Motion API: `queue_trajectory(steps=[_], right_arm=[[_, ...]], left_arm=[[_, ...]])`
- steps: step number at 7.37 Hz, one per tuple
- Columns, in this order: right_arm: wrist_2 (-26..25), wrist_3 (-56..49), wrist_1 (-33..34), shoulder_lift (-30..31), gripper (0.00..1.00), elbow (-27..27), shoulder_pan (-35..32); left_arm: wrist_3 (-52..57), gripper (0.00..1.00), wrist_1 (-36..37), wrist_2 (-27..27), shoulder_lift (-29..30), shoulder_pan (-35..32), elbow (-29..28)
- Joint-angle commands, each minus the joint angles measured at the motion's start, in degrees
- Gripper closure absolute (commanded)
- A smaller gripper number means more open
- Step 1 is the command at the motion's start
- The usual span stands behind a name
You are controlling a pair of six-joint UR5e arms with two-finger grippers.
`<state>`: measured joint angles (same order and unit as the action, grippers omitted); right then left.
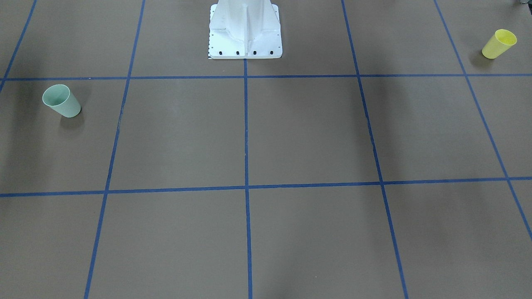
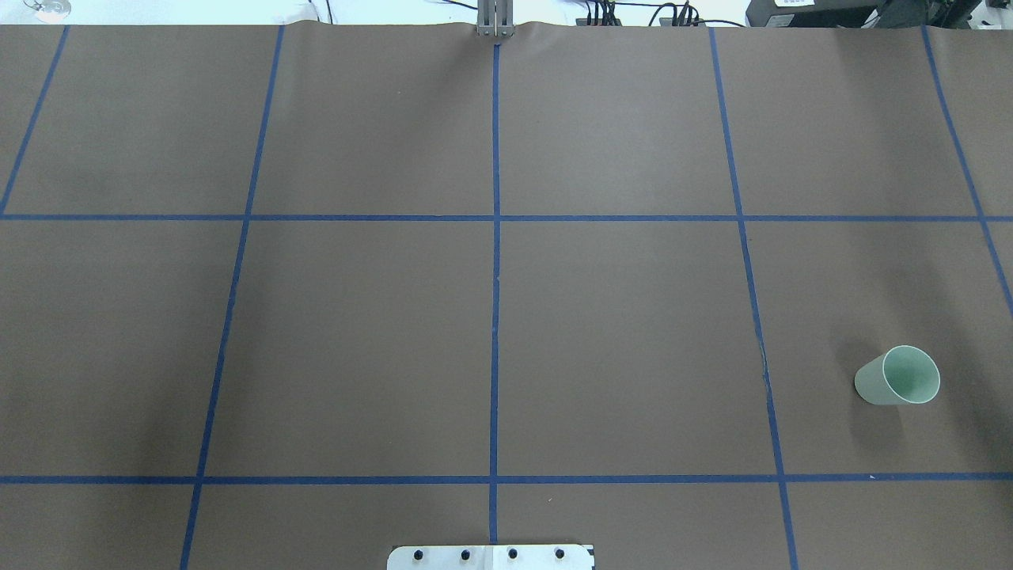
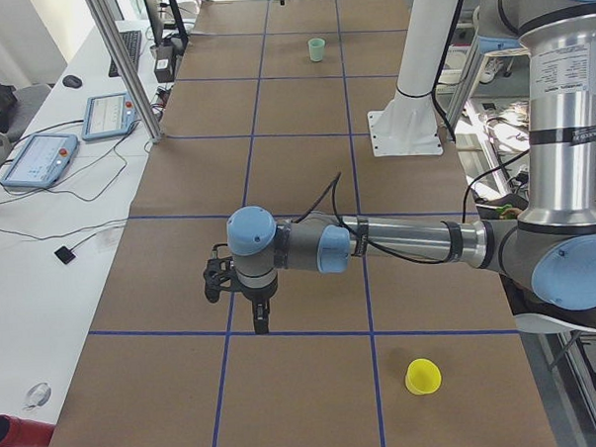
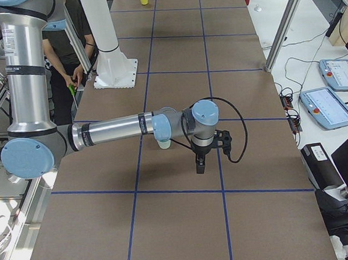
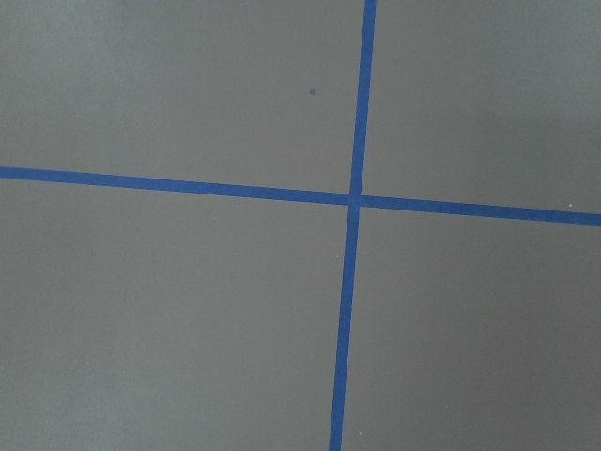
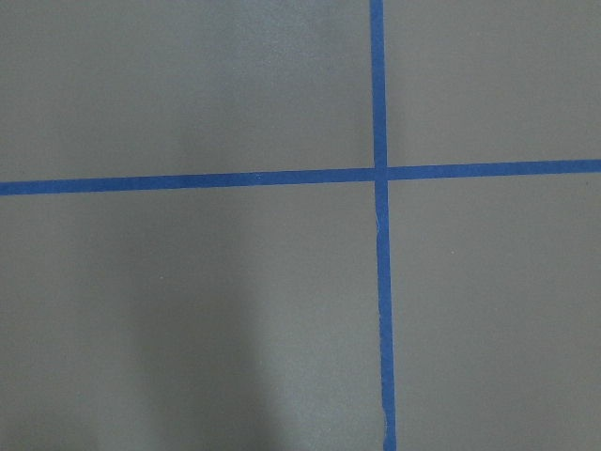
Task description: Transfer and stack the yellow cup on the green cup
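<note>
Brown paper crossed by blue tape [image 5: 355,199] covers the table [image 2: 356,332]. Left gripper [image 3: 260,319] hangs above it, open or closed I cannot tell; yellow cup [image 3: 422,376] stands nearby, robot-side. Right gripper [image 4: 199,164], equally unreadable, has green cup [image 4: 164,144] just behind its forearm [image 4: 111,131], partly hidden.

Reads as a robotics lab, not a home or a shop. Has a long worktop [image 3: 296,174] papered brown and marked off in a blue tape grid [image 1: 246,124], with a white pedestal [image 3: 408,120] bolted down at one long edge. Carries grey industrial arms with blue joint caps [image 3: 398,241] reaching out from the pedestal's side. Across the worktop from the pedestal: a white bench with touchscreen teach pendants [image 3: 38,161], a keyboard [image 3: 130,51] and aluminium frame posts [image 3: 125,68]. Behind the pedestal, a person [image 4: 64,42] standing by.
</note>
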<state>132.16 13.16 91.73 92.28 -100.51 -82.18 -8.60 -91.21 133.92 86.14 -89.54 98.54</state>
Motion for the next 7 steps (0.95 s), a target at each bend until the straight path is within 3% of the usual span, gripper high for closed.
queue_trajectory(steps=[1,5,7], right_arm=[[0.1,-0.1,-0.1,-0.2,0.00,0.2,0.0],[0.3,0.6,-4.1,-1.1,0.00,1.3,0.9],[0.1,0.6,-6.5,-1.2,0.00,1.4,2.3]], left_arm=[[0.1,0.00,-0.2,0.4,-0.4,0.2,1.1],[0.3,0.01,-0.1,0.5,-0.7,0.5,2.4],[7.2,0.01,-2.6,-0.1,-6.6,0.4,3.9]])
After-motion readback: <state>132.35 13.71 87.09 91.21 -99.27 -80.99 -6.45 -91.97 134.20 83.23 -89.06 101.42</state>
